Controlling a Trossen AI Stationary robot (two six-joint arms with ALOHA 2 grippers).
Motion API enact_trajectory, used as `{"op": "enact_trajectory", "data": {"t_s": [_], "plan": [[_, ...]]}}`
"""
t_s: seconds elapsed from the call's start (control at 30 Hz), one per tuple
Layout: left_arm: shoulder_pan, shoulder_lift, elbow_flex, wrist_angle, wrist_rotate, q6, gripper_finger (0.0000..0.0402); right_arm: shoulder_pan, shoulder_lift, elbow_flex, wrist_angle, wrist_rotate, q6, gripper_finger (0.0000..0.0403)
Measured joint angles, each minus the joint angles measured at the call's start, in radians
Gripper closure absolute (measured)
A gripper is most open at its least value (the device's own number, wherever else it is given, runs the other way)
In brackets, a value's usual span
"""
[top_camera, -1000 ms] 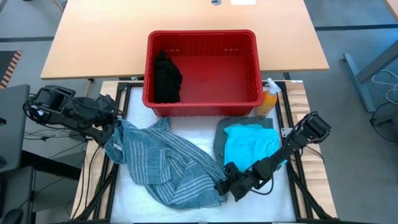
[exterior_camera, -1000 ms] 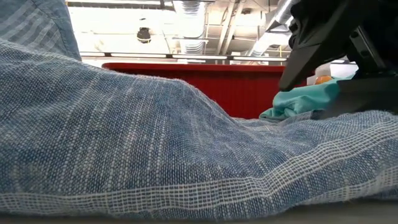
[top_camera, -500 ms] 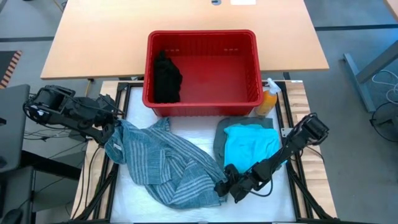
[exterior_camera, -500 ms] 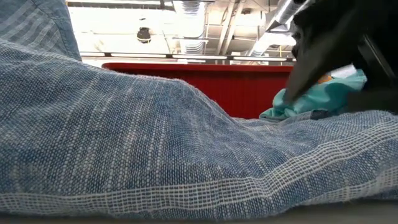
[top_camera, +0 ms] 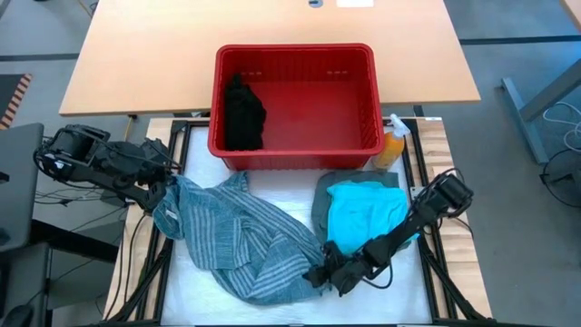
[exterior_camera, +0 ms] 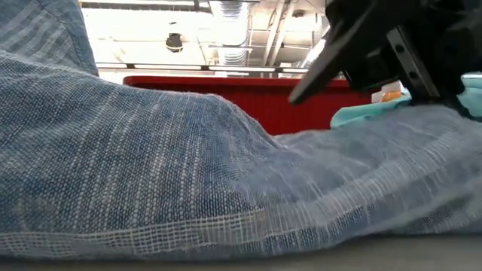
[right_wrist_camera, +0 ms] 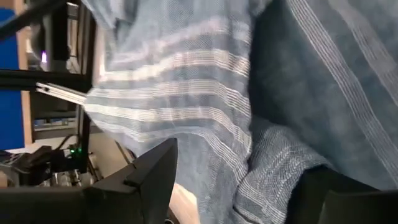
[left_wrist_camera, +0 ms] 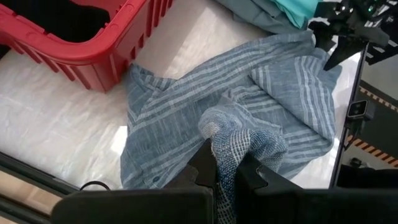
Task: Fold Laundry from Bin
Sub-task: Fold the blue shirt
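The blue-grey striped cloth [top_camera: 245, 241] lies spread and rumpled on the white table top [top_camera: 204, 295]. My left gripper [top_camera: 168, 193] is shut on its far left corner. My right gripper [top_camera: 316, 274] stands open at the cloth's near right edge, and cloth [right_wrist_camera: 249, 112] fills the gap between its fingers. A teal garment [top_camera: 363, 211] lies on a grey-green one [top_camera: 329, 186] at the right. The red bin [top_camera: 295, 150] stands at the far side with a black garment [top_camera: 243, 113] inside. My left gripper pinches a bunched corner of the striped cloth [left_wrist_camera: 231, 146] between its two fingers [left_wrist_camera: 208, 167], coming slanting down from the table's left. The bunch is raised well up, and the cloth runs slack from it onto the table. My right gripper, open, pushes against the cloth's near right edge [right_wrist_camera: 273, 168], slanting down from the table's right. One finger [right_wrist_camera: 155, 171] stands on each side of a fold, and the cloth is humped up there [exterior_camera: 392, 143].
An orange spray bottle [top_camera: 392, 145] stands by the bin's near right corner. Black frame rails [top_camera: 427, 263] run along the table's left and right sides. A tan tabletop [top_camera: 272, 27] lies beyond the bin.
My right gripper has moved slightly toward the table's left, tipping further, into the striped cloth's near right edge. It stays open. The cloth's right part has humped up against it, while the rest lies as it was.
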Motion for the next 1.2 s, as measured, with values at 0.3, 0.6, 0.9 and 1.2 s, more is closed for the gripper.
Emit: {"op": "enact_trajectory", "data": {"t_s": [0.3, 0.6, 0.9, 1.2], "plan": [[0.000, 0.000, 0.000, 0.000, -0.005, 0.012, 0.0401, -0.020, 0.007, 0.000, 0.017, 0.075, -0.047, 0.0143], [0.000, 0.000, 0.000, 0.016, -0.023, 0.016, 0.0401, -0.079, 0.011, 0.000, 0.034, 0.075, -0.211, 0.0207], [0.000, -0.021, 0.068, 0.221, -0.072, 0.093, 0.0401, -0.078, -0.057, 0.000, 0.198, -0.021, -0.381, 0.0380], [0.000, -0.021, 0.302, 0.717, -0.036, 0.409, 0.0401, -0.035, -0.549, 0.000, 0.150, -0.014, -0.962, 0.0384]]}}
